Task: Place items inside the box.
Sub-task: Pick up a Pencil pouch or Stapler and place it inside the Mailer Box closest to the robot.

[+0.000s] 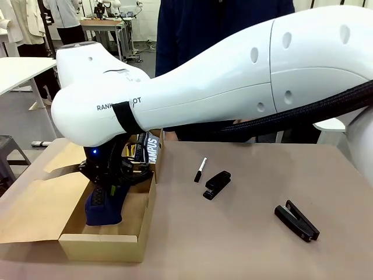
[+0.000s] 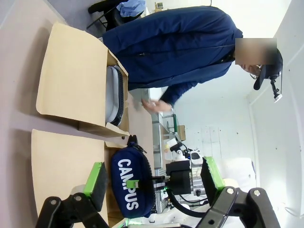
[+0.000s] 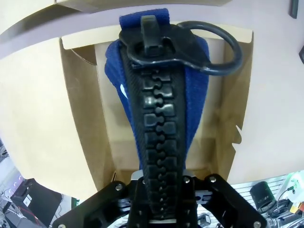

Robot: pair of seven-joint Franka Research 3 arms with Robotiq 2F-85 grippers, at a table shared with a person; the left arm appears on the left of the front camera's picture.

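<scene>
The right arm covers the box's far end; inside the box, the navy zip pencil case hides the right gripper's fingertips.

table | box left | marker, stapler centre | second stapler right

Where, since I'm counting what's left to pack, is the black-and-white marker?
Front view: the black-and-white marker lies on the table outside the cardboard box, to its right, just left of a black stapler.
</scene>
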